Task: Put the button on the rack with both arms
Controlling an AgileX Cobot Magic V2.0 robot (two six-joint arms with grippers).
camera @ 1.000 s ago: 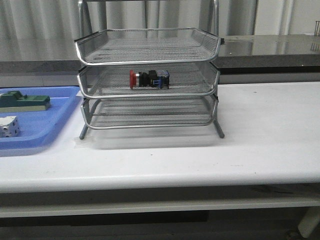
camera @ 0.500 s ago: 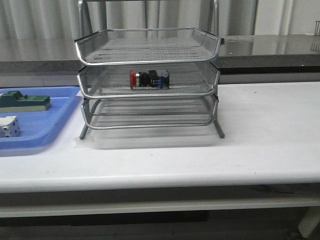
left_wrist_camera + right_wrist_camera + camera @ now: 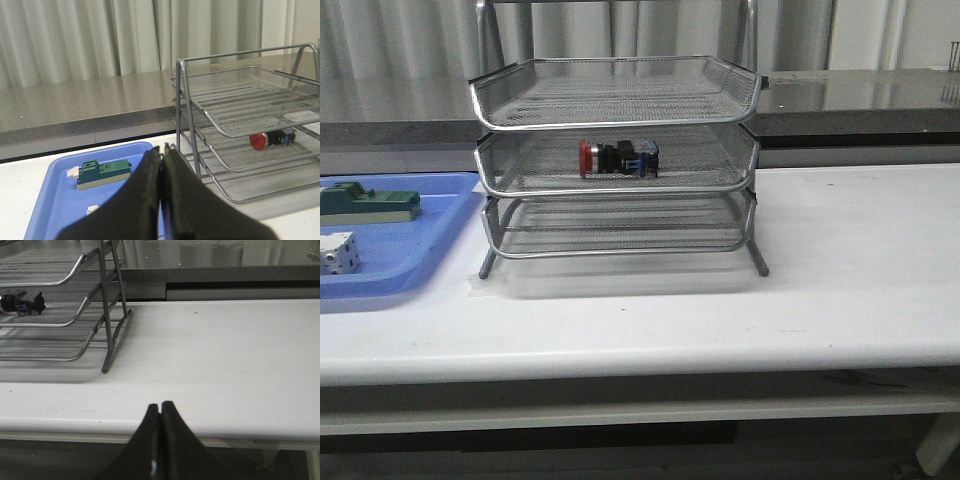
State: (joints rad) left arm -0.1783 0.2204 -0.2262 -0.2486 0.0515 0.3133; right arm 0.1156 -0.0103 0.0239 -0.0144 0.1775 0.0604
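— Nothing has shifted on the table since a second ago, as far as I can see. How do the jaws stand?

— Both pairs are pressed together with nothing between them. The left gripper [image 3: 161, 165] hangs in front of the blue plastic tray [image 3: 47, 200]; the right gripper [image 3: 160, 415] hangs past the front edge of the white table [image 3: 225, 350], off to the right of the rack.

— And the button?

— The button [image 3: 618, 158] lies on its side in the middle tier of the three-tier wire-mesh rack [image 3: 617, 160], red cap pointing toward the robot's left, blue rear block toward its right. No gripper is touching it.

— What is in that blue tray?

— A green block [image 3: 368, 203] toward the back and a white cube with dots [image 3: 338, 253] nearer the front, apart from each other. The tray sits just beside the rack, on its left.
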